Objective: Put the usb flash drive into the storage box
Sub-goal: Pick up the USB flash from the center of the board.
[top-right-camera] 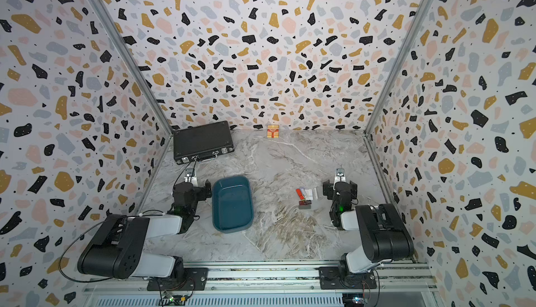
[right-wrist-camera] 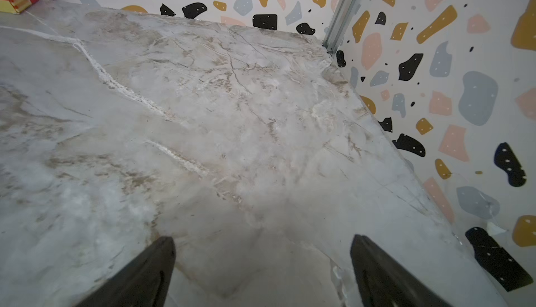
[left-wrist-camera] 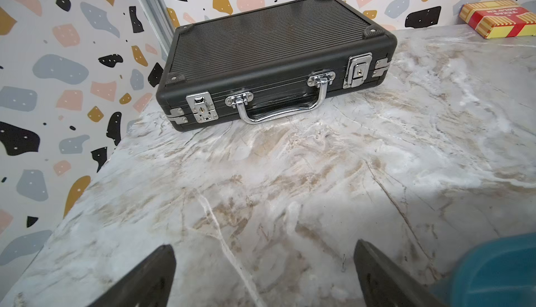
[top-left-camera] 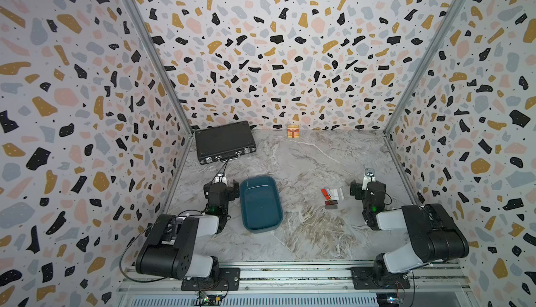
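the box (top-left-camera: 261,207) is coloured a dark teal-blue. the briefcase (left-wrist-camera: 269,50) is black, finely ribbed, and trimmed with silver latches (left-wrist-camera: 202,107). the carton (left-wrist-camera: 499,18) is striped in red and yellow. the table (top-left-camera: 304,233) is marbled in grey-white, veined with brown. the walls (top-left-camera: 290,44) are speckled with black, mustard, pink and grey-blue patches on white. the arms (top-left-camera: 168,247) are finished in black and pale grey.

Shallow dark teal box (top-left-camera: 261,204), rounded corners, raised rim, no lid. Sitting flat on the marble, open side up, long side running front to back, left of centre in both top views (top-right-camera: 232,204). Well to its right, not touching: small cluster of usb drives (top-left-camera: 333,194) lying flat. Orange-red one (top-left-camera: 325,193) angled, pale ones just beside it, dark red one (top-left-camera: 330,203) slightly nearer the front. Too tiny to make out more.
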